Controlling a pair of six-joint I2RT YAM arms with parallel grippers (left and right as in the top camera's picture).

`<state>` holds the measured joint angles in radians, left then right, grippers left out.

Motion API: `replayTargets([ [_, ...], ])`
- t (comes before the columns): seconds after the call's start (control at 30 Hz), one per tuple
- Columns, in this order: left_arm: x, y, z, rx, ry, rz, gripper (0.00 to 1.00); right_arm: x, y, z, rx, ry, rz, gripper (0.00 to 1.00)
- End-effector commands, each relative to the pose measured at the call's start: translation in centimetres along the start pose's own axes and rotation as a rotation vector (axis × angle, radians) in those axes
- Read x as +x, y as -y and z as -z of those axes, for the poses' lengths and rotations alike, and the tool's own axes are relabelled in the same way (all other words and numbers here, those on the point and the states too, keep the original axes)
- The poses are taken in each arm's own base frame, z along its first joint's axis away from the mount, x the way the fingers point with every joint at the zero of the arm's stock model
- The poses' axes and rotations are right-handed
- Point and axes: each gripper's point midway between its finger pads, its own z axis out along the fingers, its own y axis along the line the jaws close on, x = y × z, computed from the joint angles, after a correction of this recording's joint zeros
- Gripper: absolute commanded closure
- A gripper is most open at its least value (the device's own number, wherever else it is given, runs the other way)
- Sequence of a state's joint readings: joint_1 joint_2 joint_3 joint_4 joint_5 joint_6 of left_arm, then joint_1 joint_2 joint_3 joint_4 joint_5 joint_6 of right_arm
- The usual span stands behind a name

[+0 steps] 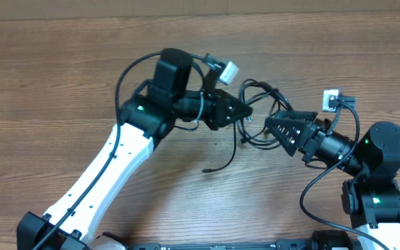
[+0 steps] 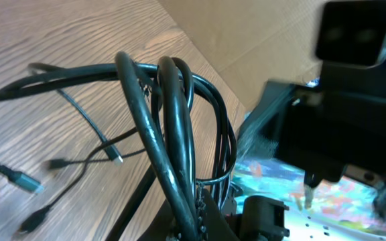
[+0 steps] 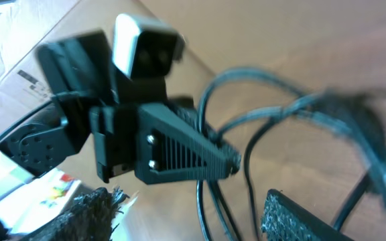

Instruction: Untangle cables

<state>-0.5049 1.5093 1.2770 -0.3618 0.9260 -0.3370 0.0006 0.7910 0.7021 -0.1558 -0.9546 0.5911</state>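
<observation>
Wood-grain table, matt brown, fine streaky grain. The cables have a smooth black rubbery sheath with a slight sheen. The left gripper is matt black plastic with ribbed sides. The right gripper is the same plastic, with rough textured pads. The arm link is smooth white plastic. The cardboard is matt tan.

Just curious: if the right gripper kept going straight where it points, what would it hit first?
Likely the black cables just ahead of the right gripper, held by the left gripper; depth unclear.
</observation>
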Motion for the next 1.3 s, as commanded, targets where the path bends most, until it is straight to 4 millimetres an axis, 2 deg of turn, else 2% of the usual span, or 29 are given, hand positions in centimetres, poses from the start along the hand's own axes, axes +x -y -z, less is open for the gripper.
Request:
replayTargets([
  [0.0,-0.5,1.2,-0.9,0.003,0.02,-0.063,0.96,0.7,-0.2,-0.4,-0.028,-0.065,-0.087,0.3],
  [0.13,-0.8,1.6,-1.1,0.011,0.03,-0.022,0.96,1.3,1.6,-1.1,0.003,-0.1,-0.159,0.32],
  [0.27,-0.6,1.8,-1.1,0.026,0.02,0.028,0.96,1.0,2.7,-1.8,0.006,-0.104,-0.168,0.33],
  [0.6,-0.3,2.7,-1.1,0.073,-0.004,0.144,0.96,-0.6,3.0,-2.2,0.008,-0.048,-0.101,0.37],
  [0.83,0.1,5.7,-0.9,0.223,-0.052,0.116,0.96,-1.6,2.6,-2.3,-0.001,-0.011,-0.096,0.4],
  [1.0,0.2,7.2,-1.1,0.283,-0.073,0.106,0.95,-2.4,2.0,-2.2,-0.023,0.014,-0.08,0.48],
  [1.17,0.5,8.3,-1.1,0.328,-0.094,0.095,0.96,-2.6,1.8,-2.2,-0.026,0.018,-0.072,0.63],
  [1.27,0.9,8.9,-1.0,0.358,-0.115,0.093,0.96,-2.7,1.7,-2.2,-0.031,0.023,-0.063,0.65],
])
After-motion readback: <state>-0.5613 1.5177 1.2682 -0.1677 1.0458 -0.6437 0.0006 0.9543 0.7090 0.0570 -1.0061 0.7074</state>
